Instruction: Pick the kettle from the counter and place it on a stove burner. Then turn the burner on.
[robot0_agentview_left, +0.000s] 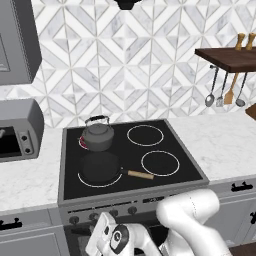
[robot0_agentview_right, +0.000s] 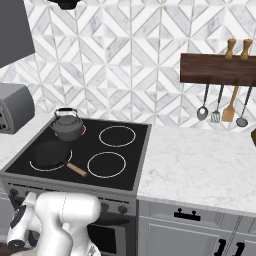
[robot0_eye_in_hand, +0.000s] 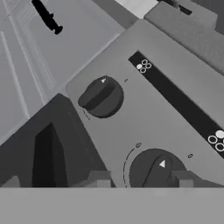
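Kettle (robot0_agentview_left: 98, 135): squat, dark grey metal, rounded body, thin arched handle raised, small lid knob. It stands upright on the stove burner (robot0_agentview_left: 83, 142) at the rear left of the black glass, in the centre-left of the left base view. A red glow shows at the burner's edge beside the kettle base. Surface (robot0_agentview_left: 225, 142): white marble-look, flanking the cooktop on both sides.

Kettle (robot0_agentview_left: 97, 134) hides burner (robot0_agentview_left: 82, 142); toaster oven (robot0_agentview_left: 20, 129) cropped.
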